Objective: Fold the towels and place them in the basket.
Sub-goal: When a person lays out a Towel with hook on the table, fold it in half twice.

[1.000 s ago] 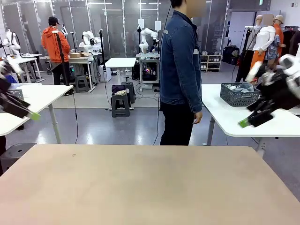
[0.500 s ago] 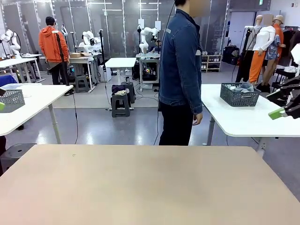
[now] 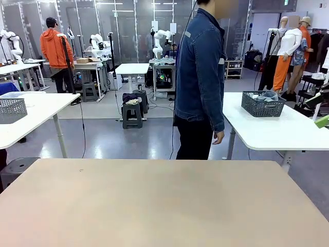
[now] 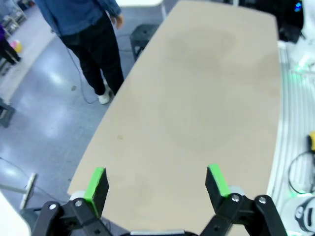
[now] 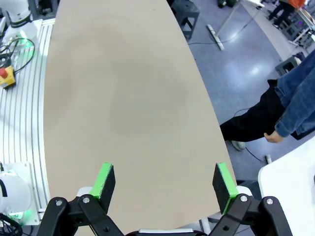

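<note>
- Towels (image 3: 265, 95) are judged to be the pale cloth heaped in the dark grey basket (image 3: 259, 109). This cannot be told for sure, as the cloth is small in the front view.
- The basket is set on a white table (image 3: 267, 135), beyond the far right corner of the beige table (image 3: 164, 206) and well apart from it.
- The left gripper (image 4: 156, 182) is held high at the left side of the beige table and is pointed down at its top. The jaws are spread fully and nothing is gripped between the green pads.
- The right gripper (image 5: 163, 179) is held in the same way at the right side of the beige table, fully spread and with nothing gripped.
- Both grippers are probably held up and to the sides so that room is left on the beige table for the cloth to be laid out.
- A person (image 3: 200, 77) in a denim jacket is seen just beyond the far edge of the beige table, turned sideways, one hand (image 3: 219, 137) hanging down.
- A second lattice basket (image 3: 11, 109) is placed on the other white table (image 3: 36, 121), beyond the far left corner of the beige table. A dark stool (image 3: 15, 167) is seen beside that corner.
- Nothing is found between the grippers and the top of the beige table. The basket is judged to be out of reach, so the towels must first be brought.
</note>
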